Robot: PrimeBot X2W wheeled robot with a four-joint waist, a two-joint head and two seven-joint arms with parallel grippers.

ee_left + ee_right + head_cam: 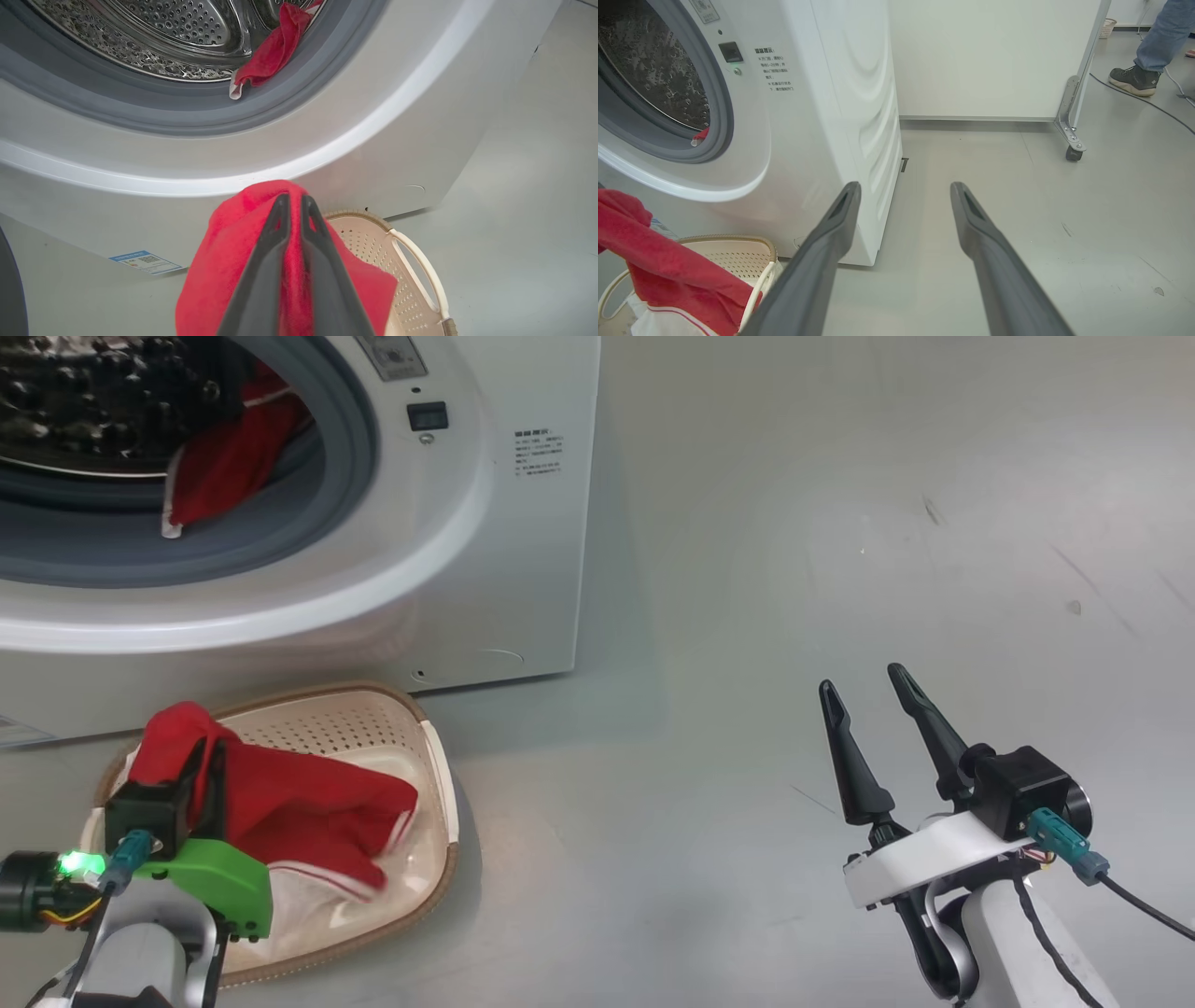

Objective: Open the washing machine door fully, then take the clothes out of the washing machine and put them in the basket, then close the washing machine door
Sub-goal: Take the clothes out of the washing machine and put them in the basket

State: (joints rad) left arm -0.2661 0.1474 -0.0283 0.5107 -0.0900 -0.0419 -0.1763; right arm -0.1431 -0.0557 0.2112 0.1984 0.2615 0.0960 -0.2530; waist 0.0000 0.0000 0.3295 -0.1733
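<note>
While basket (345, 728) rests on grey floor (840, 523), wheeled partition (980, 56) stands beyond.

On my head feed the washing machine (532, 523) stands white with its mouth uncovered, the grey rubber ring (350, 448) framing the perforated steel drum (177, 28). One red garment (233, 457) with white trim lies at the drum's lip, spilling onto the ring at the opening's right side. The cream basket (373, 719) sits on the floor just in front of the machine (brown rim, perforated walls, a white loop handle on its right). A second red garment (308, 803) hangs over it, pinched in my left gripper (294, 205), its white-striped end lying in the basket.
</note>
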